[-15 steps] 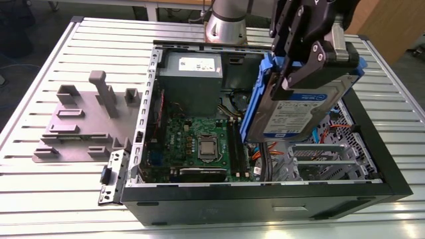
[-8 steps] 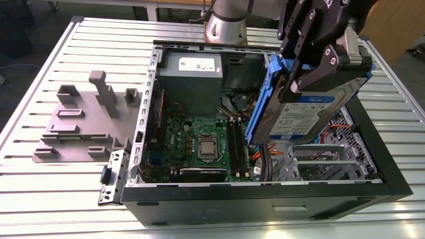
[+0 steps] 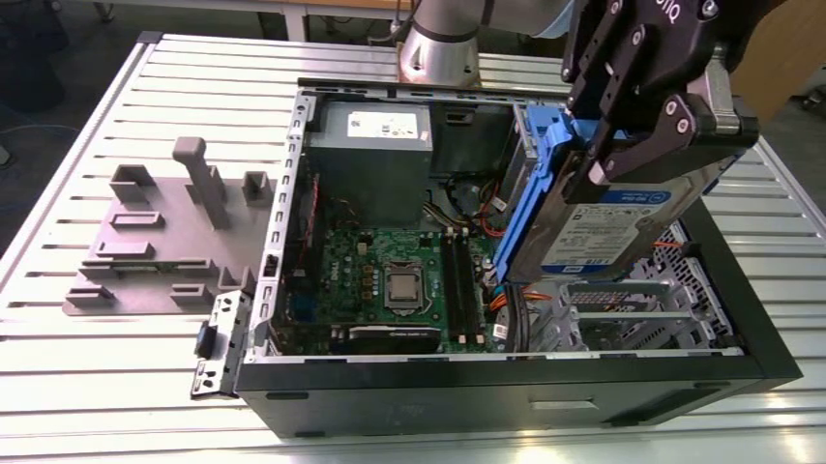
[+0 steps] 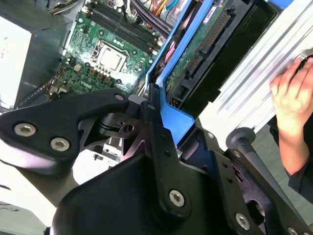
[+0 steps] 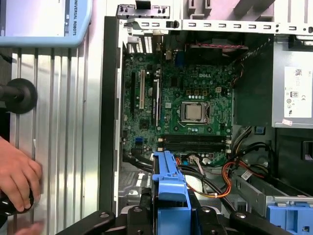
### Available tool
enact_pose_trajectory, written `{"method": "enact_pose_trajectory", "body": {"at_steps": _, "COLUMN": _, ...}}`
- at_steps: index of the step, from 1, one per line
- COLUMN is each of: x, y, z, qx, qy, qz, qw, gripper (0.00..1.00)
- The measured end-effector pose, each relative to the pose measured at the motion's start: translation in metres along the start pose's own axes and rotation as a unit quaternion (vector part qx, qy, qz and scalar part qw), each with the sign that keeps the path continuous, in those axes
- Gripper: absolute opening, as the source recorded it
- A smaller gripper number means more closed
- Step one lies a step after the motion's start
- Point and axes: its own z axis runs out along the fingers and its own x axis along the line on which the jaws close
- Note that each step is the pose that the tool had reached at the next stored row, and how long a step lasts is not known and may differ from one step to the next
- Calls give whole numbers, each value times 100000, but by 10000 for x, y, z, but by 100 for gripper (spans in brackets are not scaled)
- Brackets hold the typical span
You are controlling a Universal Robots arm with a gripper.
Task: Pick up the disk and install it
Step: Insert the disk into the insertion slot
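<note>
Disk [image 3: 617,227] is off the desk [image 3: 116,377], held in the air and steeply tilted, over the open computer case [image 3: 516,391] on the exterior view's right, above the drive cage [image 3: 620,307]. Gripper [image 3: 617,172] has its fingers clamped on the disk's upper part across the blue side rails; the grasp looks firm. Step in hand, by my read: bringing the disk to its bay. To do it well, level the disk so the rails run parallel to the cage guides, go down slowly, and steer clear of the orange cables [image 5: 229,177] lying by the cage, since a snag could cock a rail. The connector end likely needs to face the cables; I cannot tell which way the bay wants it. View differences: the exterior view gives the label face, the tilt and the height above the case. The second wrist view shows the disk's [image 4: 203,46] underside with green circuit board and connector strip, plus the gripper [image 4: 151,115] linkage up close. The first wrist view looks down along the blue rail [image 5: 170,178] onto the motherboard [image 5: 193,112] and grey power supply [image 5: 292,88]. A person's hand [image 5: 17,178] rests on the desk beside the case.
</note>
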Motion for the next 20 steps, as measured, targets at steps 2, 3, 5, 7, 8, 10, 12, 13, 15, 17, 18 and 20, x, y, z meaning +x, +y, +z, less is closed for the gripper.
{"method": "enact_pose_trajectory", "body": {"at_steps": 2, "x": 1, "y": 0, "z": 0, "qx": 3, "qy": 50, "qz": -1, "qw": 100000, "gripper": 36}}
{"method": "enact_pose_trajectory", "body": {"at_steps": 3, "x": 0, "y": 0, "z": -1, "qx": 3, "qy": 62, "qz": 0, "qw": 100000, "gripper": 36}}
{"method": "enact_pose_trajectory", "body": {"at_steps": 5, "x": 0, "y": 0, "z": 0, "qx": 5, "qy": 63, "qz": -1, "qw": 100000, "gripper": 36}}
{"method": "enact_pose_trajectory", "body": {"at_steps": 7, "x": 0, "y": 0, "z": 0, "qx": 5, "qy": 65, "qz": 0, "qw": 100000, "gripper": 36}}
{"method": "enact_pose_trajectory", "body": {"at_steps": 8, "x": 0, "y": 0, "z": 0, "qx": 3, "qy": 66, "qz": 0, "qw": 100000, "gripper": 36}}
{"method": "enact_pose_trajectory", "body": {"at_steps": 10, "x": 0, "y": 0, "z": 0, "qx": 3, "qy": 72, "qz": 0, "qw": 100000, "gripper": 36}}
{"method": "enact_pose_trajectory", "body": {"at_steps": 12, "x": 0, "y": 0, "z": 0, "qx": 2, "qy": 75, "qz": -2, "qw": 100000, "gripper": 36}}
{"method": "enact_pose_trajectory", "body": {"at_steps": 13, "x": 0, "y": -1, "z": 0, "qx": 3, "qy": 74, "qz": 4, "qw": 100000, "gripper": 36}}
{"method": "enact_pose_trajectory", "body": {"at_steps": 15, "x": 0, "y": -13, "z": 1, "qx": 4, "qy": 71, "qz": 0, "qw": 100000, "gripper": 36}}
{"method": "enact_pose_trajectory", "body": {"at_steps": 17, "x": 0, "y": -42, "z": 3, "qx": 3, "qy": 79, "qz": 2, "qw": 100000, "gripper": 36}}
{"method": "enact_pose_trajectory", "body": {"at_steps": 18, "x": 0, "y": -61, "z": 6, "qx": 5, "qy": 80, "qz": 2, "qw": 100000, "gripper": 36}}
{"method": "enact_pose_trajectory", "body": {"at_steps": 20, "x": 1, "y": -98, "z": 13, "qx": 3, "qy": 75, "qz": 1, "qw": 100000, "gripper": 36}}
